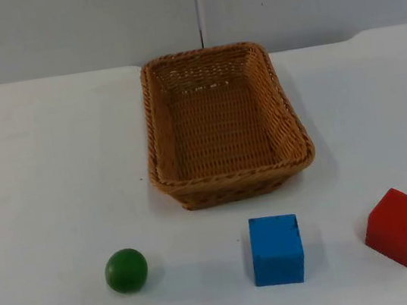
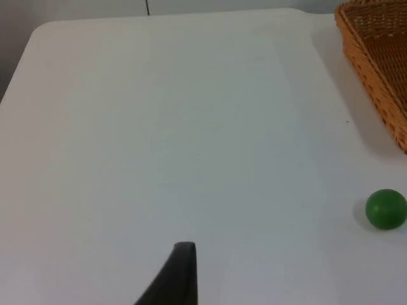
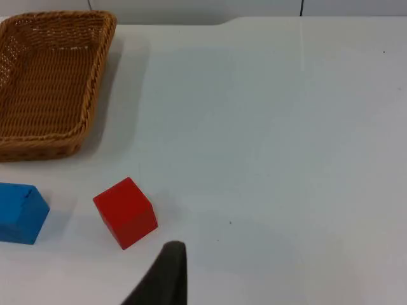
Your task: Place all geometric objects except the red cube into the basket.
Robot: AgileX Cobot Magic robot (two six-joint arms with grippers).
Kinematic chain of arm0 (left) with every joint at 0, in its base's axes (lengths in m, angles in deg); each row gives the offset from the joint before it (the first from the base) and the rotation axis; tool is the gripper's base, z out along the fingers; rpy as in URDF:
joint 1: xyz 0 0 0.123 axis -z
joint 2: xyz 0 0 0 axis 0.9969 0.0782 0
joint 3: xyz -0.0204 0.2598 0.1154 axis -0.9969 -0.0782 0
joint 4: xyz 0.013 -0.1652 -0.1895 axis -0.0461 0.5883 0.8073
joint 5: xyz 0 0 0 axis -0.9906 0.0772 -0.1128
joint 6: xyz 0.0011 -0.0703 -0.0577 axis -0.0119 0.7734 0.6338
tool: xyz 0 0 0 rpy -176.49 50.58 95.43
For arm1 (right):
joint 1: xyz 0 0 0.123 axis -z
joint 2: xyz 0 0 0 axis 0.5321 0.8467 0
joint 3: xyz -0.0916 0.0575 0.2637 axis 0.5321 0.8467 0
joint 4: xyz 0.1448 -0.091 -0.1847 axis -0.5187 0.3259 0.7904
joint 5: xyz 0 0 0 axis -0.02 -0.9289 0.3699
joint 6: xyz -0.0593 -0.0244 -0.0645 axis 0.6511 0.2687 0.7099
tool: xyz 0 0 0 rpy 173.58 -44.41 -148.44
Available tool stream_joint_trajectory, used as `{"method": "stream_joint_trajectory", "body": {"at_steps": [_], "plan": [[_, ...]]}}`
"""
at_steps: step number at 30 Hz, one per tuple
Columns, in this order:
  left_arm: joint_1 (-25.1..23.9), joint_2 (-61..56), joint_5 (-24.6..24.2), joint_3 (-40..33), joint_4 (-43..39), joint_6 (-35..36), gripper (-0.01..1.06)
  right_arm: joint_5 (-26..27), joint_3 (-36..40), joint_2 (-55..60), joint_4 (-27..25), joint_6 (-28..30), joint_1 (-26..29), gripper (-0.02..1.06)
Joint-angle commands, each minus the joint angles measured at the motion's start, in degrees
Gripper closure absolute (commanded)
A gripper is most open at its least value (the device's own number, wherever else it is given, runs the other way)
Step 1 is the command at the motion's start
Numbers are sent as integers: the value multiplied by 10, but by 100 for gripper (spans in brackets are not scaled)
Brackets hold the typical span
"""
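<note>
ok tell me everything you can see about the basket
The basket is a rectangular tray woven from tan-brown wicker, with low sloping walls, a thicker braided rim and rounded corners. It stands upright and open on the white table, towards the far side near the grey wall, a little askew to the table's edge. Nothing lies inside it. The green ball, blue cube and red cube sit in a row in front of it, all apart from it. No gripper touches it.

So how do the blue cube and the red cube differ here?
The blue cube sits roughly square to the table edge; the red cube is turned corner-forward. The blue one lies in front of the basket, the red one off to its right. Both are similar-sized cubes resting on the table, outside the basket.
</note>
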Motion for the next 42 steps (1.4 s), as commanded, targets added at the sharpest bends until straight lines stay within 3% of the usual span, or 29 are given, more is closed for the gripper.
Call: {"method": "stream_joint_trajectory", "body": {"at_steps": [1,9,20,27,32,34,38,42], "plan": [[-2,-2,7,-2,1,2,0,13,-7,-2,3,2,3,-1],[-2,71,10,39,8,13,0,56,-70,106,3,26,3,-1],[-2,291,44,113,10,19,0,168,-107,379,1,26,3,-1],[-2,372,76,114,21,4,0,172,-107,482,0,26,3,-1],[-2,447,62,134,49,-97,0,166,-107,509,-1,26,3,-1],[-2,455,62,136,56,-102,0,169,-107,509,-1,26,3,-1],[-2,527,72,148,147,-184,0,174,-107,509,-1,26,3,-1],[22,583,96,148,173,-205,0,175,-107,509,0,26,3,-1]]}}
